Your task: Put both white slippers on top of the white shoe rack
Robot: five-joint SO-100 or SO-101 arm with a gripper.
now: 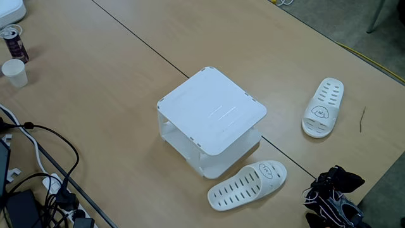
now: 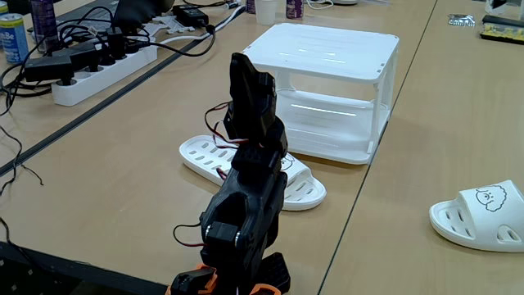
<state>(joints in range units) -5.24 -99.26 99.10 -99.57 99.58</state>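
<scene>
Both white slippers lie on the table (image 1: 95, 95): one (image 1: 248, 184) at the white shoe rack's (image 1: 212, 111) five o'clock, the other (image 1: 323, 107) at three. A fixed view shows the folded arm (image 2: 246, 197) hiding the nearer slipper's (image 2: 205, 156) middle; the claw is clenched on nothing

Black arm (image 2: 246, 205) folded upright on base in a fixed view, upper link rising, wrist section tipped forward at top. Red and white wiring exposed along joints. Gripper (image 1: 329, 190) at lower right corner in a fixed view; jaws shut, empty.
</scene>
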